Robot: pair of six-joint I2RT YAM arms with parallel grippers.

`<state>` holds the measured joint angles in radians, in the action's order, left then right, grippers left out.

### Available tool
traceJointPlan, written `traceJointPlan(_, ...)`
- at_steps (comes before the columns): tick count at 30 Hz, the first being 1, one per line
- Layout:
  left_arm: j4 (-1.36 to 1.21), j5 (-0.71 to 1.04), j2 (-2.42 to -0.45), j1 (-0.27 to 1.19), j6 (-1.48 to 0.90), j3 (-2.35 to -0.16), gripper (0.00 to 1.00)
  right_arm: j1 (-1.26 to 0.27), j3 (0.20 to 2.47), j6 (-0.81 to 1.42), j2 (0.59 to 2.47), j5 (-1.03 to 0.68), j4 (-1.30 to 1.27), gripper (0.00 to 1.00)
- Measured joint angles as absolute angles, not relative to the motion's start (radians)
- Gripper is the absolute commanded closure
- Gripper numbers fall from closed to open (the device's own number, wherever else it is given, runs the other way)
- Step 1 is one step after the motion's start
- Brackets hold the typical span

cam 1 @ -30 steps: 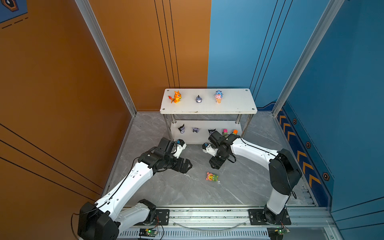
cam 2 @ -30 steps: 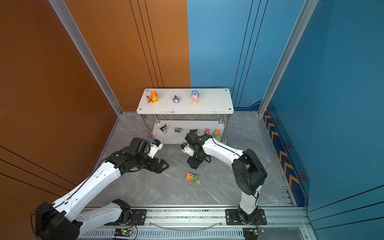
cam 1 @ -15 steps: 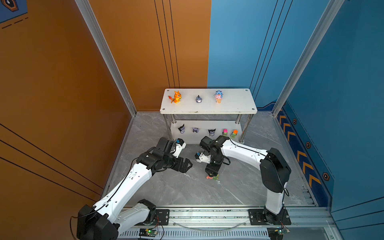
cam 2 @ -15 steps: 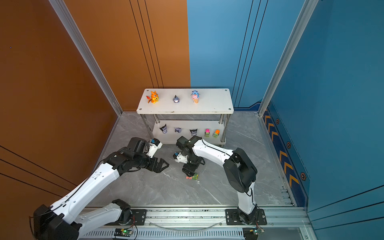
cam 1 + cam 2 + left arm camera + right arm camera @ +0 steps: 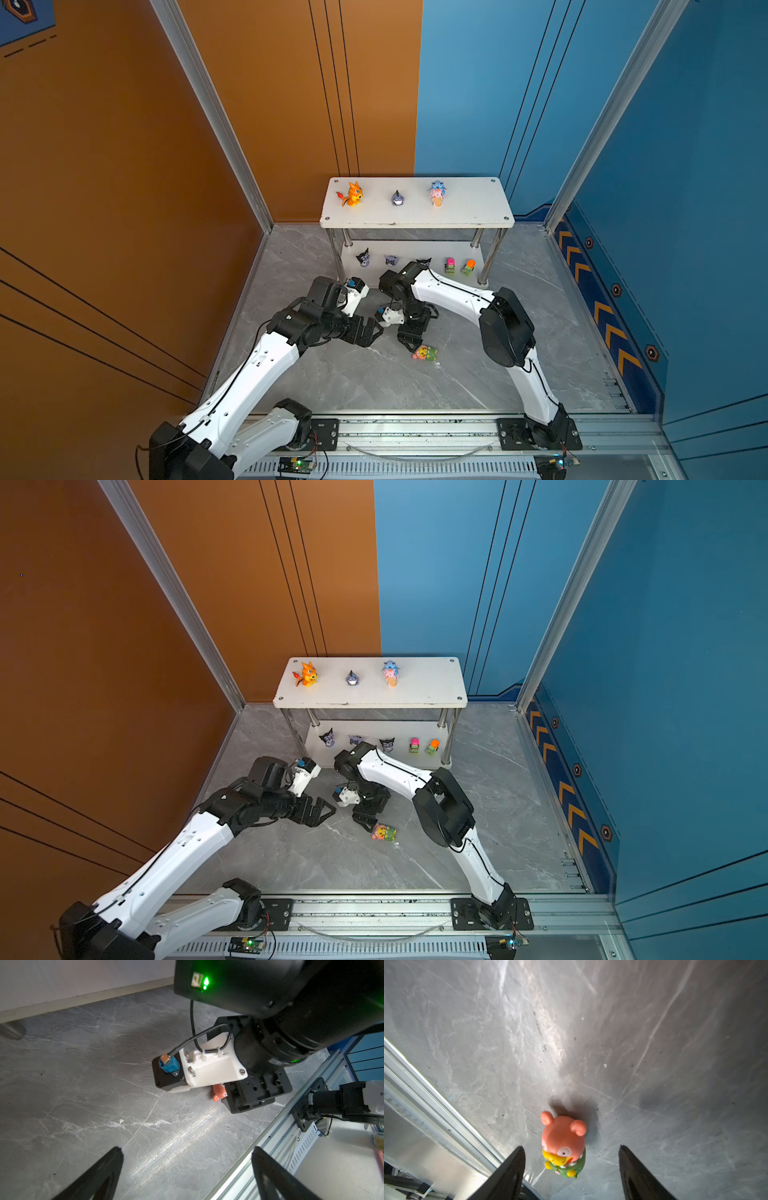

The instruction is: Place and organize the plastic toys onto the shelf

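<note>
pink bear (image 5: 563, 1145): a small figurine of hard pink plastic with a yellow muzzle and a green body is being shown lying tipped over on the grey marbled floor (image 5: 374, 386), near its middle and well apart from the shelf.
shelf (image 5: 469, 203): the two-tier rack of white boards on chrome tube legs is being occupied by eight other toys, three on the top board and five on the lower one. The right end of the top board is being left bare.
right gripper (image 5: 571, 1148): it is being held low over the bear with its jaws parted wider than the toy. One fingertip is on each side with a clear gap, and nothing is gripped.
left gripper (image 5: 370, 332): it is being held well above the floor beside the right wrist, jaws spread wide and empty.
step: the grasp of the last toy off the shelf is being judged as the step in hand.
handling: the bear is being judged light, stiff and not fragile. Its smooth, rounded plastic is being reckoned likely to squirt out of a shallow pinch.
hold: a grip across the two flanks, low on the green body just under the broad head, is being judged safest, with the jaws centred.
</note>
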<state>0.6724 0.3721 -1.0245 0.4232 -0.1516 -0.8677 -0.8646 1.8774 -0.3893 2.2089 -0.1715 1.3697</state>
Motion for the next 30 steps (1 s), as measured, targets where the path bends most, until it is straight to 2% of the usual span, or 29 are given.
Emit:
traceJointPlan(11, 0.672, 0.398, -1.024, 0.408, -0.151, -0.868, 0.02, -0.876, 1.875, -0.389, 2.214, -0.139, 1.426, 0.24)
traceJointPlan(20, 0.672, 0.402, -1.024, 0.406, -0.151, -0.868, 0.02, -0.878, 1.876, -0.389, 2.306, -0.124, 1.433, 0.26)
traceJointPlan(25, 0.672, 0.402, -1.025, 0.406, -0.151, -0.868, 0.02, -0.882, 1.877, -0.385, 2.317, -0.105, 1.433, 0.37)
traceJointPlan(30, 0.672, 0.403, -1.025, 0.405, -0.151, -0.868, 0.02, -0.891, 1.884, -0.379, 2.332, -0.096, 1.432, 0.57)
